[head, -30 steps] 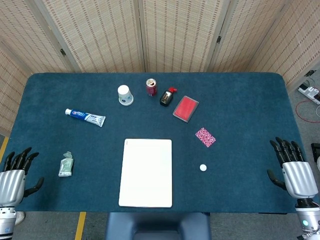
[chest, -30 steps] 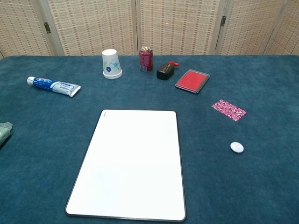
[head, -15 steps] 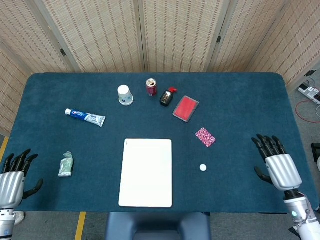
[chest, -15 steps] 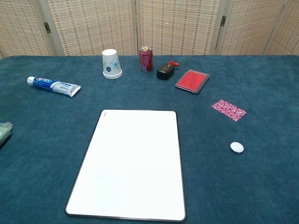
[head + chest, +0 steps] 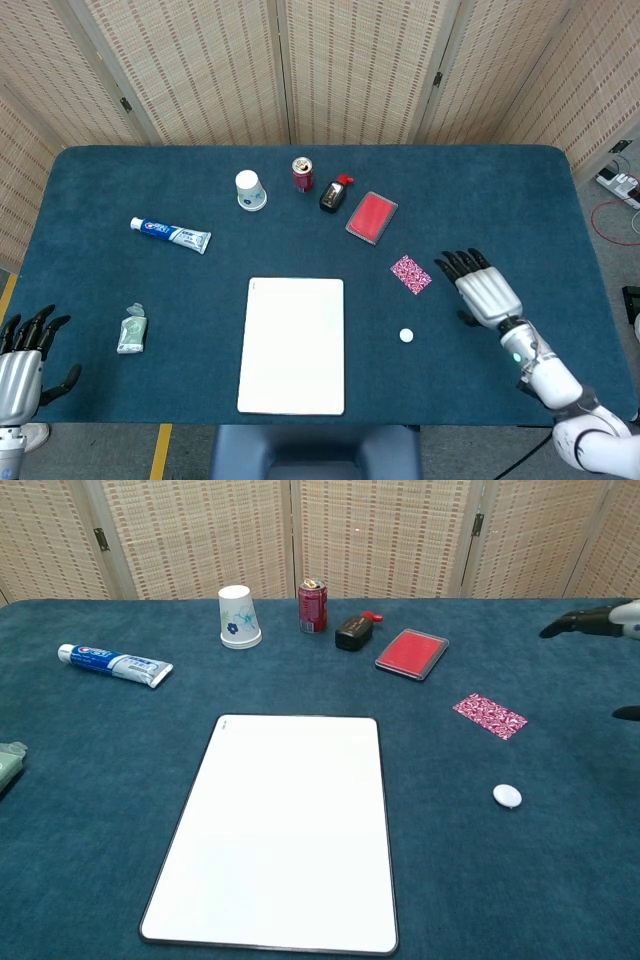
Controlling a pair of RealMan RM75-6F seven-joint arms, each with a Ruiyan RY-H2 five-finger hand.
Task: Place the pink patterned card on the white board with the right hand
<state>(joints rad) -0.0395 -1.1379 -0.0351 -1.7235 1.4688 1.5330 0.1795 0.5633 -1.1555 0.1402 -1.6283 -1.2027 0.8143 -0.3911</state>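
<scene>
The pink patterned card (image 5: 411, 274) (image 5: 490, 716) lies flat on the blue cloth, right of the white board (image 5: 293, 345) (image 5: 283, 825). My right hand (image 5: 482, 287) hovers just right of the card, fingers spread and holding nothing; the chest view catches only its dark fingertips (image 5: 580, 622) at the right edge. My left hand (image 5: 22, 364) stays at the table's near left corner, fingers apart and empty.
A small white disc (image 5: 406, 335) (image 5: 507, 796) lies near the card. At the back stand a paper cup (image 5: 249, 189), a red can (image 5: 302, 173), a black bottle (image 5: 334, 193) and a red case (image 5: 372, 217). A toothpaste tube (image 5: 171, 233) and a crumpled green tube (image 5: 132, 329) lie left.
My right hand has moved from the table's right edge leftward and forward, close to the pink card. The left hand has stayed almost where it was.
</scene>
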